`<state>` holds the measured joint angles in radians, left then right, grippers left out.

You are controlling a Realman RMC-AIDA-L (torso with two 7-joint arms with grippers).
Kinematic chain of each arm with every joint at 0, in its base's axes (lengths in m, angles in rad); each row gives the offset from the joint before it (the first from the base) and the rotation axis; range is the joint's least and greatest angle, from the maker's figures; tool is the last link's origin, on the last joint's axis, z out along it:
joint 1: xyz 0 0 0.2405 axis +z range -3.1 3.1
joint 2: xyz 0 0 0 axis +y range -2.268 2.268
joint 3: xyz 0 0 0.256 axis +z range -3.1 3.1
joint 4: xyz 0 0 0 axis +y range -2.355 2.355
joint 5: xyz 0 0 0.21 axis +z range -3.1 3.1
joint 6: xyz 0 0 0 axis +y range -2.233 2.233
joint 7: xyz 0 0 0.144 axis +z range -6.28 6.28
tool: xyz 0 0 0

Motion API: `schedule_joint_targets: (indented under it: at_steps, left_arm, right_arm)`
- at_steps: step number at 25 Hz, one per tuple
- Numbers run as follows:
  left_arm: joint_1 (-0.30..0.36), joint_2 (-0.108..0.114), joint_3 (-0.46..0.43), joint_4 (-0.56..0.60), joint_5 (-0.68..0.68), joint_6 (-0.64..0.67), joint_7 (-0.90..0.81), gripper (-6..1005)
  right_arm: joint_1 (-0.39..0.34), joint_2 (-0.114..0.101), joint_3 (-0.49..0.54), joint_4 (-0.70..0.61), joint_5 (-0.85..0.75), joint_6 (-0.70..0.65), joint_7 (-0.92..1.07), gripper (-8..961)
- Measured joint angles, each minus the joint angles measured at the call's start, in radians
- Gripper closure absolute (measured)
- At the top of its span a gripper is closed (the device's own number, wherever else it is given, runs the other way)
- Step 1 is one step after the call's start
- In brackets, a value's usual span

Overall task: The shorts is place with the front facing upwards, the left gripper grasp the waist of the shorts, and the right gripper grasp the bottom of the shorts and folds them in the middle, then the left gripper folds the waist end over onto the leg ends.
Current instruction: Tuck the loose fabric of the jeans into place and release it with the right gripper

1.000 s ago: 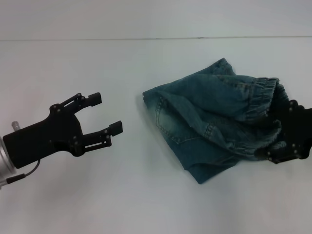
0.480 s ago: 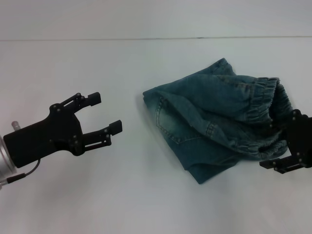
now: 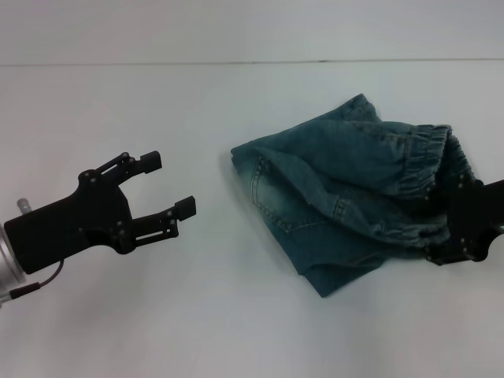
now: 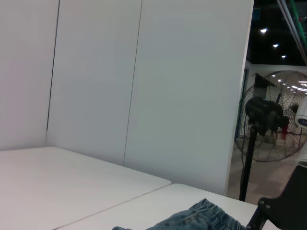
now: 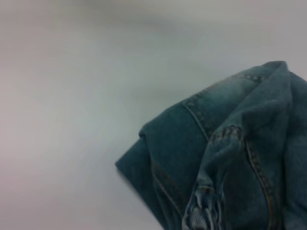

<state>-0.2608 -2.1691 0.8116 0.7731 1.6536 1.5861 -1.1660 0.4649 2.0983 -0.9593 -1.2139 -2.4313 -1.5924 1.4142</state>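
The blue-green denim shorts (image 3: pixel 339 197) lie crumpled in a heap on the right half of the white table (image 3: pixel 197 315). The ruffled elastic waist (image 3: pixel 417 157) sits at the heap's far right and also shows in the left wrist view (image 4: pixel 206 216). A flat denim corner (image 3: pixel 324 282) points toward the front edge. My right gripper (image 3: pixel 443 223) is at the heap's right edge just below the waist, open, its fingers straddling bunched fabric. My left gripper (image 3: pixel 170 183) hovers open at the left, well apart from the shorts. The right wrist view shows folded denim (image 5: pixel 225 158) and bare table.
Bare white table (image 3: pixel 236 102) lies between the left gripper and the shorts and along the front. A white wall (image 4: pixel 144 86) rises behind the table. A standing fan (image 4: pixel 280 117) is off beyond the table's end.
The right gripper drew back out of the fabric toward the right, then came in again slightly lower. The cloth at the heap's right edge settled. The left gripper barely moved.
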Motion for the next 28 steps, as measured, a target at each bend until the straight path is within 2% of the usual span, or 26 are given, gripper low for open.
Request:
schedule_joint_targets:
  at_steps: [6,11,17,22,28]
  left_arm:
    - [0.000,0.000,0.000,-0.011,0.000,0.000,0.010,80]
    - [0.000,0.000,-0.011,-0.014,0.000,-0.001,0.012,80]
    - [0.000,0.000,-0.012,-0.014,0.000,-0.002,0.012,80]
    - [0.002,0.000,-0.020,-0.020,0.000,-0.003,0.014,80]
    - [0.000,0.002,-0.023,-0.025,0.000,-0.003,0.017,80]
  right_arm:
    - [-0.008,-0.002,-0.008,-0.001,-0.004,0.050,-0.014,346]
    - [-0.003,-0.008,0.002,-0.005,-0.008,0.059,-0.014,605]
    - [0.026,-0.011,0.006,-0.008,-0.011,0.055,-0.021,825]
    - [0.038,-0.011,0.004,-0.008,-0.014,0.046,-0.031,836]
    - [0.056,-0.011,0.038,-0.009,-0.017,0.149,-0.016,835]
